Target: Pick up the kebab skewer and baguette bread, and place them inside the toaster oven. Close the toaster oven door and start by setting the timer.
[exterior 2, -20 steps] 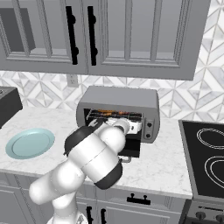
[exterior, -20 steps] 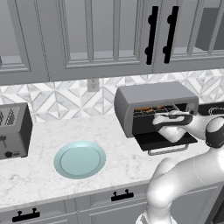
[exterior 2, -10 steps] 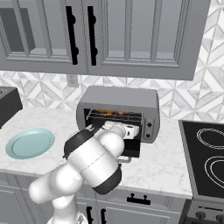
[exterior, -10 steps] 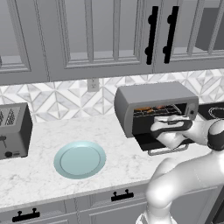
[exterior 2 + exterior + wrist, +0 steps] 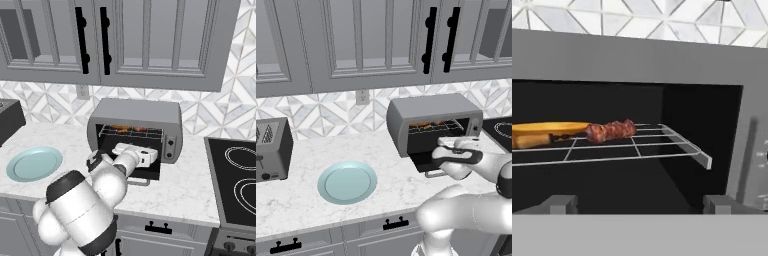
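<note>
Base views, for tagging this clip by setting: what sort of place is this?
A home-style kitchen, rendered. A marble-look counter under grey wall cabinets carries a toaster oven, and a black cooktop sits beside it.

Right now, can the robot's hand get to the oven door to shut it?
Probably yes. The gripper hangs open just in front of the toaster oven, right above the dropped toaster oven door. Nothing sits between them, and the kebab skewer and baguette bread lie back on the rack.
</note>
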Robot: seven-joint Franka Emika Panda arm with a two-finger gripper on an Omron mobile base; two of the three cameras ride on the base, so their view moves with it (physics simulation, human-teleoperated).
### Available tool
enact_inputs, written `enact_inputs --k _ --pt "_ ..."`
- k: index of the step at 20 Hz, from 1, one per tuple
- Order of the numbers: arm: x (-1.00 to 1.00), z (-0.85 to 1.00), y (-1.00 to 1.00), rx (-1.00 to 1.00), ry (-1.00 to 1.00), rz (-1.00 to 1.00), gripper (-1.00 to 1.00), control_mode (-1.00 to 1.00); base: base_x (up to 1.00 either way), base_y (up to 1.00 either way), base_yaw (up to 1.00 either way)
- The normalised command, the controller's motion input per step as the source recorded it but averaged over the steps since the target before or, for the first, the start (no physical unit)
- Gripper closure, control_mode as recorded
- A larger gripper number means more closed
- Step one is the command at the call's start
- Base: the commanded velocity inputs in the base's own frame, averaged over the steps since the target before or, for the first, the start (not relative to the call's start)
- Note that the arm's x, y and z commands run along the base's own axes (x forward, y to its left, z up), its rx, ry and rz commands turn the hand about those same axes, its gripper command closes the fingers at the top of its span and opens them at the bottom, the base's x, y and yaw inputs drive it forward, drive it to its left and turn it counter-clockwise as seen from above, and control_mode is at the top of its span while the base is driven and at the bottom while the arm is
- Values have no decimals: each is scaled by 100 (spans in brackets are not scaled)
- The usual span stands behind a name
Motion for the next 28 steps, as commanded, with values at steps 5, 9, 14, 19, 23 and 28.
enact_inputs --k 5,9,14,19,23,28 --pt "-62 63 -37 0 9 0 -100 -100 0 0 0" --pt "-56 60 -51 0 9 1 -100 -100 0 0 0" --pt "-59 20 -31 0 5 5 -100 -100 0 0 0" --pt "-87 0 -37 4 0 5 -100 -100 0 0 0" --pt "-86 0 -33 2 0 6 -100 -100 0 0 0" --pt "-64 -15 -11 0 0 7 -100 -100 0 0 0"
